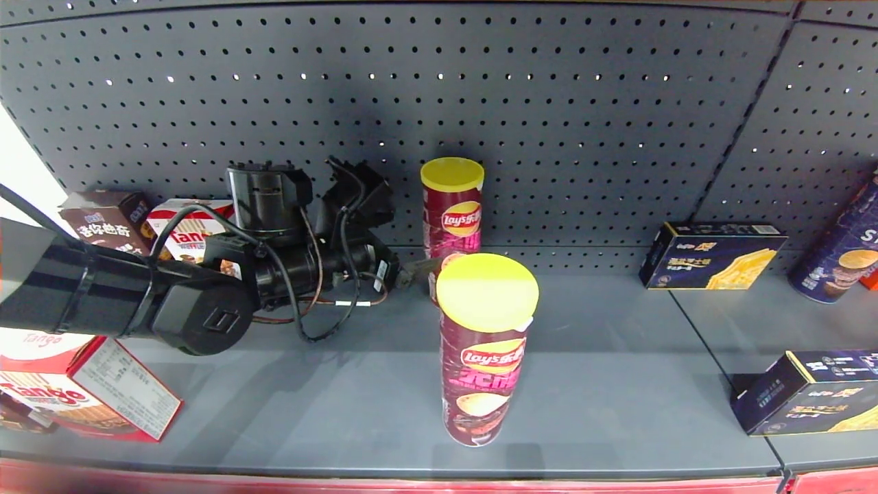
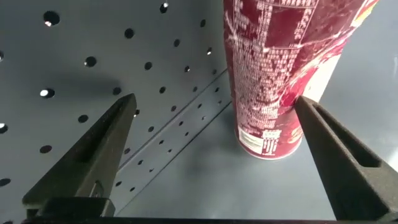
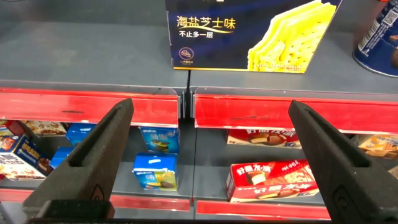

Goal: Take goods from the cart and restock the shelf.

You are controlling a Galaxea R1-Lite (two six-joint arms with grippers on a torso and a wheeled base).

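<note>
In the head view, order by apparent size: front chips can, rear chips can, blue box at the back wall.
Front chips can, nearer the camera.
Rear chips can and blue box: too alike to rank.

Left arm (image 1: 103,295): black all over, a fat round sleeve running into a boxy joint housing with a small square recess.
Strap (image 1: 82,288): a black band cinched round that sleeve.
Wrist (image 1: 274,199): a black cylinder on top, with an angular black bracket beside it.
Cables (image 1: 302,288): black leads looping loose, with thinner reddish-brown wires below — one has a short white sleeve.
Left gripper (image 2: 214,102): two matte dark-grey wedge fingers (image 2: 93,162) tapering to blunt tips.
Right gripper (image 3: 209,104): the same dark wedges — a small round hole low on each.
</note>
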